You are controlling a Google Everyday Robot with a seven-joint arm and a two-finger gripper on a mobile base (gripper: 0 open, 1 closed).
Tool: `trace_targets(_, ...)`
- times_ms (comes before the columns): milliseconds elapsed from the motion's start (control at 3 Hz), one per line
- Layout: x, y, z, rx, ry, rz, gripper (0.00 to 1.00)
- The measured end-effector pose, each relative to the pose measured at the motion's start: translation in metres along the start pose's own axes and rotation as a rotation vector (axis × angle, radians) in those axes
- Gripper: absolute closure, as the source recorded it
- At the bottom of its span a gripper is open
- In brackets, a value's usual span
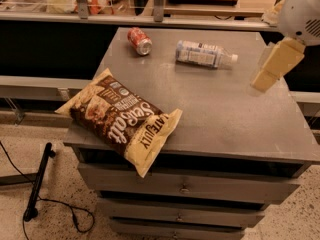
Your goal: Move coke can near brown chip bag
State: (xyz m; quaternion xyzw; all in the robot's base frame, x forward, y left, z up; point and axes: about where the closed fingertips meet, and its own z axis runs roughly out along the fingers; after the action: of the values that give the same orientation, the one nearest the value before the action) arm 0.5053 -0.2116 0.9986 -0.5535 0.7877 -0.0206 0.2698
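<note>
A: Where is the can (pixel 139 41) sitting?
B: It's lying on its side near the far left corner of the tabletop (pixel 225 109). The bag (pixel 122 119) is lying at the near left corner, overhanging the front edge, well apart from the can.
A: Gripper?
B: The gripper (pixel 275 69) is hovering over the right edge. Its fingers are apart. A bottle (pixel 204 54) is lying near the far edge, right of the can.
</note>
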Motion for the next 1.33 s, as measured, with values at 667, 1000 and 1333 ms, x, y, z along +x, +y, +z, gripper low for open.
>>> trace_targets(667,-0.027,-0.090,0.024,0.046,-0.212,0.112,0.00)
trace_targets(1000,-0.026,-0.119,0.051,0.034,-0.234,0.224,0.00)
trace_targets(1333,-0.033,-0.139,0.080,0.020,-0.262,0.352,0.00)
